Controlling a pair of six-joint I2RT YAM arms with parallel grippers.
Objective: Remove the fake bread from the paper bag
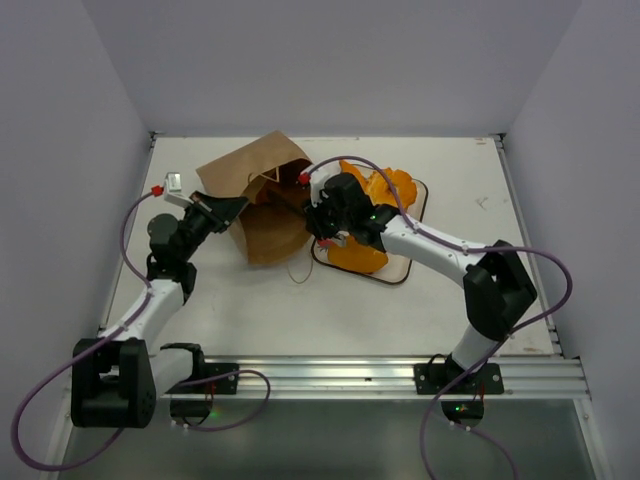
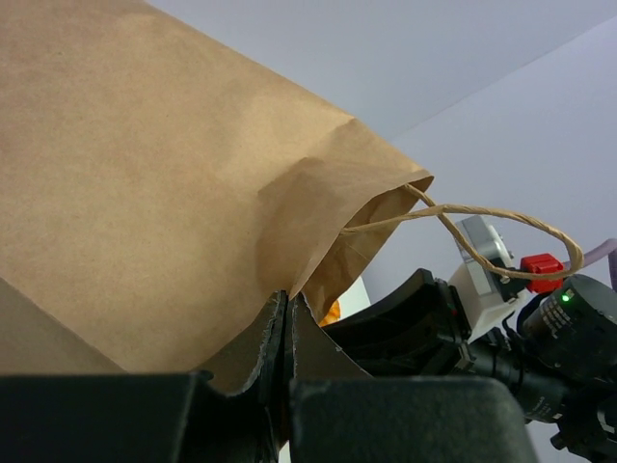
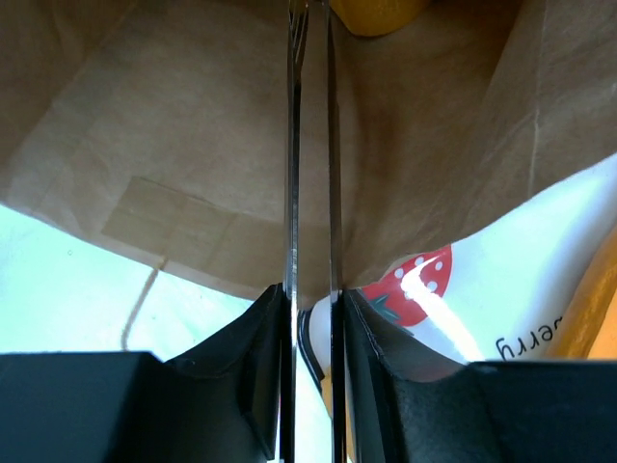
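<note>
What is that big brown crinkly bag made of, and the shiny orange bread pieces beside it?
The big brown bag looks like matte kraft paper: it keeps sharp creases and folds, and its thin string handle looks like twisted paper cord. The shiny orange bread pieces are probably moulded plastic, since their skin looks smooth and evenly bright rather than crusty.
</note>
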